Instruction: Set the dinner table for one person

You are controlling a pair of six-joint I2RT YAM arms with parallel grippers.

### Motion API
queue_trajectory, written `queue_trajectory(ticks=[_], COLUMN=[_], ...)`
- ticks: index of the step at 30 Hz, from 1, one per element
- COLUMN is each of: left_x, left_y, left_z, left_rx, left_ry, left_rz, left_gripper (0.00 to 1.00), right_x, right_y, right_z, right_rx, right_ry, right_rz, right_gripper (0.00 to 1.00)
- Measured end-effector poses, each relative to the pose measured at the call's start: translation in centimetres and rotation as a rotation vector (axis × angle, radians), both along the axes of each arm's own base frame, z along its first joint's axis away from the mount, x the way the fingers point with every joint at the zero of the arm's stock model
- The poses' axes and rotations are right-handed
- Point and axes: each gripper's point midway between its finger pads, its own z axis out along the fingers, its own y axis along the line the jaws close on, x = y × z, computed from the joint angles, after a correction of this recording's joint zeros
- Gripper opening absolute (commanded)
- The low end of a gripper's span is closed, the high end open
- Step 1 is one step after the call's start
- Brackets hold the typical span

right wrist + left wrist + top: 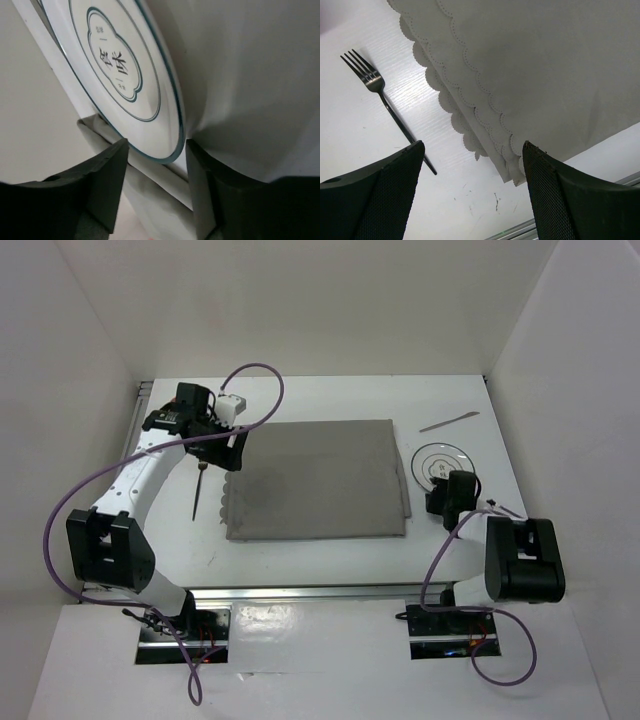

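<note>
Finds the left gripper (472, 150) spread wide above the dinner table (300, 390), near the fork (385, 102) and the grey mat (320, 480) (scalloped edge). Puts the right gripper (157, 147) astride the plate (115, 65) rim, right of the mat; not yet clamped.

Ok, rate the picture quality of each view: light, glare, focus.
Top view: even light, soft shadows, fork thin but visible. Left wrist: fork and cloth sharp, glare on the table beside it, left fingers dark. Right wrist: plate print legible, right fingers dark and soft.
</note>
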Motion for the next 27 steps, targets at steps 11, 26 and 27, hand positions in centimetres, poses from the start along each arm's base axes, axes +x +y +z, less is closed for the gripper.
queue_trajectory(ticks=[11, 26, 27], left_x=[-0.2, -1.2, -1.3], left_y=[0.6, 4.0, 4.4], left_z=[-0.2, 1.2, 1.3], left_rx=[0.027, 0.035, 0.034], left_ry=[0.011, -0.036, -0.039], left_rz=[0.016, 0.111, 0.123], left_gripper=[0.86, 0.87, 0.87], right_x=[-1.2, 4.4, 4.8], right_y=[-1.4, 2.7, 4.0], right_z=[-0.2, 16.5, 17.3], right_rx=[0.005, -0.494, -0.497], right_ry=[-0.033, -0.329, -0.365], right_rz=[-0.114, 0.525, 0.606], right_gripper=[0.0, 0.0, 0.0])
